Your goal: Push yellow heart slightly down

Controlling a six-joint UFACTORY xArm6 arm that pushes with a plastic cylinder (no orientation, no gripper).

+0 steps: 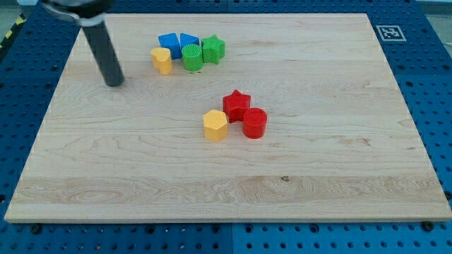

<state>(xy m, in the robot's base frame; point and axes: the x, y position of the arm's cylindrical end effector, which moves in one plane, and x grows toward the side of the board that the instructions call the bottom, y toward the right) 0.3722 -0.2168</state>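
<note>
You see my tip (114, 82) near the desk's (339, 176) top-left corner, left of the yellow heart (162, 61). It carries no jaws, so no grip state shows.

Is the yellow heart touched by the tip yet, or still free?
Free. My tip stands apart on bare board to the view's left of the yellow heart, which sits against the blue block.

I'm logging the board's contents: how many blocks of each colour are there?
Yellow: 2 (yellow heart, yellow hexagon)
Blue: 2 ()
Green: 2 ()
Red: 2 ()
Total: 8
</note>
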